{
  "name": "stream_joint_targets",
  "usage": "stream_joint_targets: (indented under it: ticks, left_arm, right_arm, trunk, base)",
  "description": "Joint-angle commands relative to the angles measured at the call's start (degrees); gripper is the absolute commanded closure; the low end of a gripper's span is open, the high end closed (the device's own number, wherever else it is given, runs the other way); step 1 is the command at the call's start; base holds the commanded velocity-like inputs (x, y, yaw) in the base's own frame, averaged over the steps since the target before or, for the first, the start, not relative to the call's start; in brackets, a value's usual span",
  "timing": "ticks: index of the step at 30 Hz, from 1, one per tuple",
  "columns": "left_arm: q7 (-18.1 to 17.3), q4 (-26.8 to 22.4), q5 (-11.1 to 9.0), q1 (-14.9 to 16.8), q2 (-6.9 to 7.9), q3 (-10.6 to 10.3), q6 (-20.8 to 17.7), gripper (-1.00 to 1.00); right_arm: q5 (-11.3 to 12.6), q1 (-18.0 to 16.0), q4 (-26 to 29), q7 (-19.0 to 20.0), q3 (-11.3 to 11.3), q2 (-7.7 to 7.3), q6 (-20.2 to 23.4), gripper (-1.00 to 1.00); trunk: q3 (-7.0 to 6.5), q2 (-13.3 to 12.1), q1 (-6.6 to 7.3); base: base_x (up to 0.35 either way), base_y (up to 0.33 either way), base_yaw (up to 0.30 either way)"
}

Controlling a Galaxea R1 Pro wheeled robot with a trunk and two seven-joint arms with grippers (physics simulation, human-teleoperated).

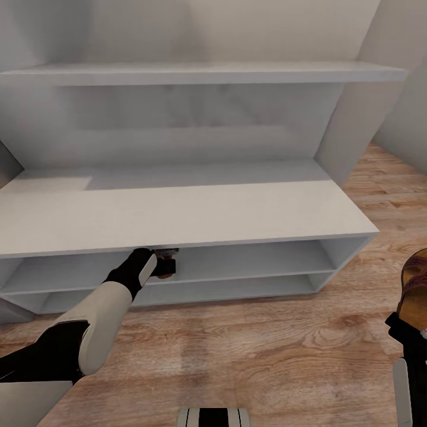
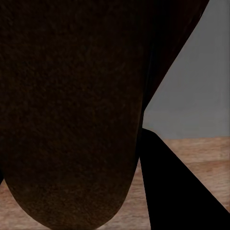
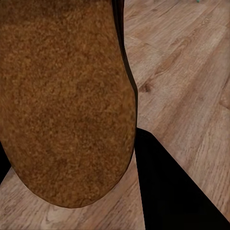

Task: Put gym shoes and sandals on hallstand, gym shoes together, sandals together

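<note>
Pressed close against the left wrist camera is the dark sole of a sandal [image 2: 72, 115], shadowed almost black, with one black finger [image 2: 177, 187] beside it and a grey shelf wall and wood behind. The head view places this: the left arm reaches forward to the hallstand [image 1: 178, 207], and its left hand [image 1: 163, 264] sits just under the thick top at the front of the upper open tier, a reddish-brown piece of sandal [image 1: 166, 268] showing at its tip. The hand appears clamped on that sandal; whether the sandal rests on the tier I cannot tell.

Against the right wrist camera lies a tan-brown sole of the second sandal [image 3: 67, 100], lit and grainy, with a black finger [image 3: 172, 191] next to it and the corridor floor [image 3: 191, 72] beyond. In the head view this sandal [image 1: 415, 290] shows at the near right edge, above the floor [image 1: 267, 356], at the top of the right hand [image 1: 409, 332], which seems closed on it.

Both lower tiers, the hallstand top and the wall shelf [image 1: 201, 74] above look bare from the head camera.
</note>
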State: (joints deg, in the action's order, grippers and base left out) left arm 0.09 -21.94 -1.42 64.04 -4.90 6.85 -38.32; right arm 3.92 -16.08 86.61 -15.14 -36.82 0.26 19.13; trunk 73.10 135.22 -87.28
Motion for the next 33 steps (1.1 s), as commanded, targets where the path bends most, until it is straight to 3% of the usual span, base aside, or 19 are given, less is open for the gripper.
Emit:
stream_joint_targets:
  ticks: [1, 6, 7, 29, 33]
  left_arm:
    - [-0.2, 0.0, 0.2, 0.0, -0.01, 0.0, 0.0, 1.0]
    - [-0.2, 0.0, 0.3, 0.0, 0.0, -0.1, 0.0, 1.0]
    - [-0.2, 0.0, 0.3, 0.0, 0.02, -0.1, 0.0, -1.0]
    - [-0.2, -0.1, 0.2, 0.0, -0.02, 0.0, 0.0, -1.0]
    - [-0.2, -0.1, 0.2, 0.0, -0.01, 0.0, 0.0, -1.0]
  right_arm:
    - [0.2, 0.0, 0.0, 0.0, 0.0, 0.0, -0.1, 1.0]
    - [0.2, 0.0, 0.0, 0.0, 0.0, 0.0, -0.1, 1.0]
    - [0.2, 0.0, 0.0, 0.0, 0.0, 0.0, -0.1, 1.0]
    - [0.2, 0.0, 0.0, 0.0, 0.0, 0.0, -0.1, 1.0]
    - [0.2, 0.0, 0.0, 0.0, 0.0, 0.0, -0.1, 1.0]
  trunk:
    - [0.0, 0.0, 0.0]
    - [0.0, 0.0, 0.0]
    - [0.0, 0.0, 0.0]
    - [0.0, 0.0, 0.0]
    - [0.0, 0.0, 0.0]
  base:
    - [0.0, 0.0, 0.0]
    - [0.0, 0.0, 0.0]
    - [0.0, 0.0, 0.0]
    - [-0.001, 0.0, 0.0]
    - [-0.205, 0.0, 0.0]
